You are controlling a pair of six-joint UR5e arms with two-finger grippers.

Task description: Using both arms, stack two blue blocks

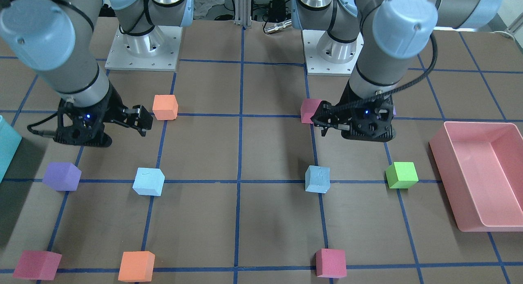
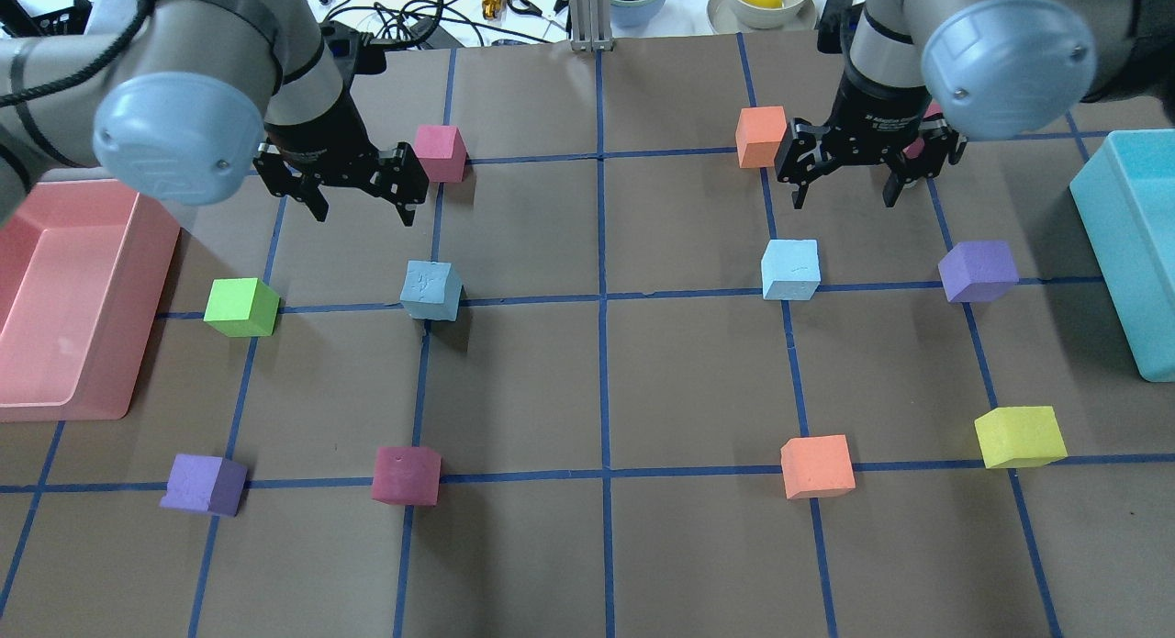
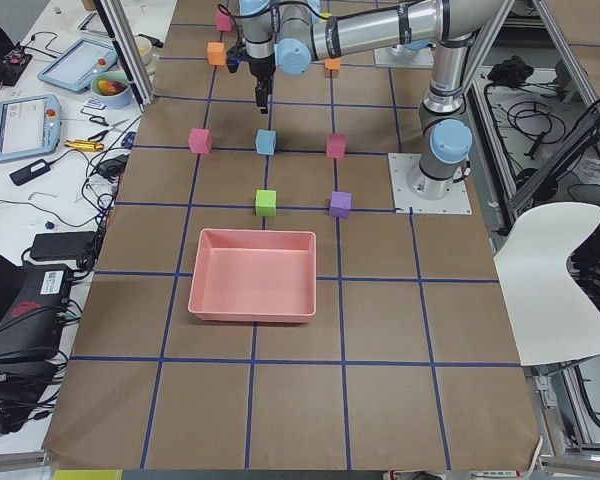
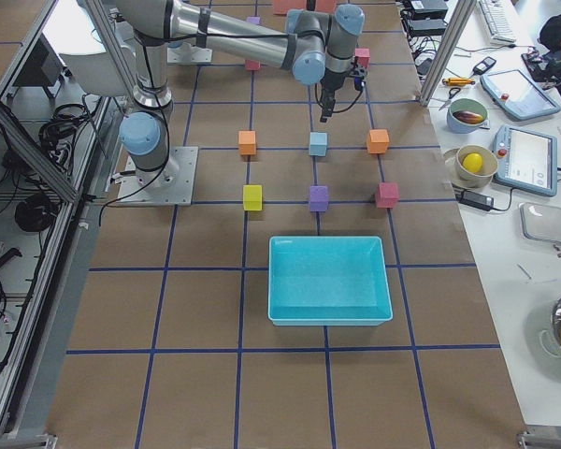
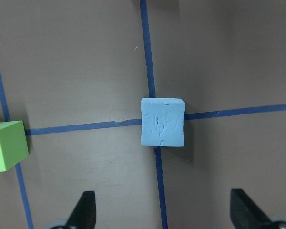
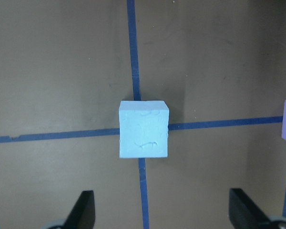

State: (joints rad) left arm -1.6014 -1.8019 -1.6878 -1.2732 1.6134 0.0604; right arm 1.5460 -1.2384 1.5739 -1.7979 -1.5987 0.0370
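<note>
Left arm [image 2: 184, 96] and right arm [image 2: 1001, 60] point wrists down. Left gripper [image 2: 364, 214] and right gripper [image 2: 844, 197] hang spread, empty. Two bins: pink bin [image 2: 147, 289] at nine o'clock, teal bin [image 2: 1115, 252] at three. Two blue blocks: left blue block [image 2: 430, 290] and right blue block [image 2: 790, 269], each at six o'clock of its gripper.

Left blue block [image 2: 430, 289] and right blue block [image 2: 790, 269] sit apart.
</note>
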